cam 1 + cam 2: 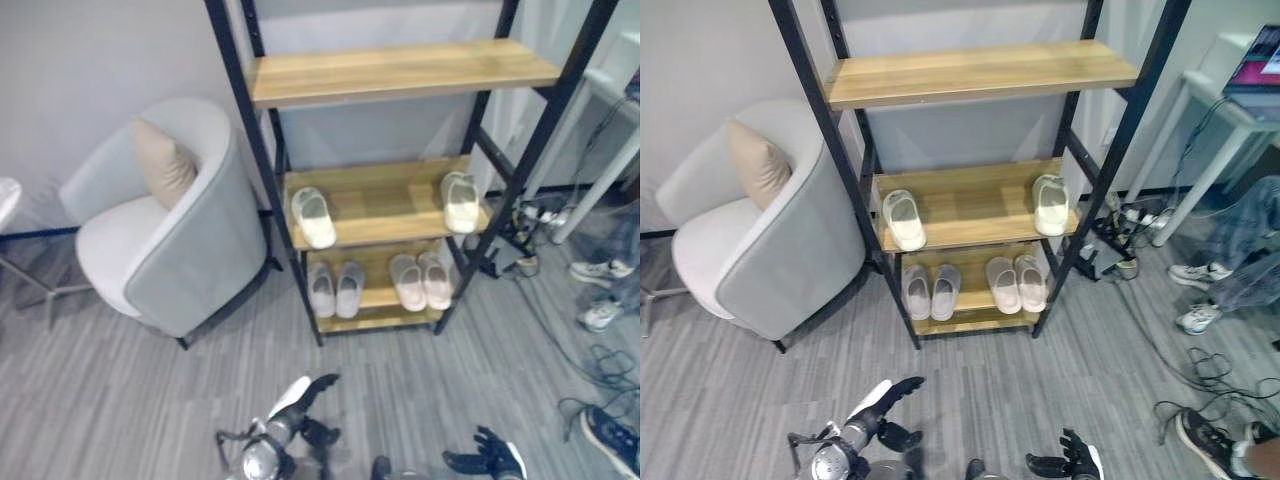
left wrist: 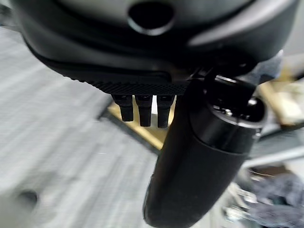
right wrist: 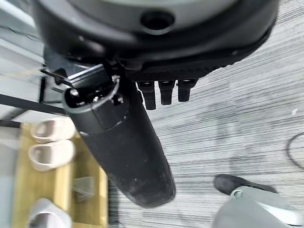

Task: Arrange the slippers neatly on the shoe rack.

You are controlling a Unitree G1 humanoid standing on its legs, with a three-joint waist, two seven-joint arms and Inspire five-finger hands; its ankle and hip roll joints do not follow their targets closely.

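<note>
Left eye view, pale slippers (image 1: 314, 217) on wooden shoe rack (image 1: 400, 72) shelves

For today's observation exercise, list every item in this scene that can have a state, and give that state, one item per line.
Left hand: open, holding nothing, well above the floor.
Right hand: open, holding nothing.
White slippers: far apart at opposite ends of the middle shelf, unpaired.
Grey slippers: paired side by side, second shelf from the bottom.
Pink slippers: paired side by side, second shelf from the bottom.
Top shelf: bare.

Soft, even indoor light — faint shadows, left wrist view motion-blurred, no glare
</note>
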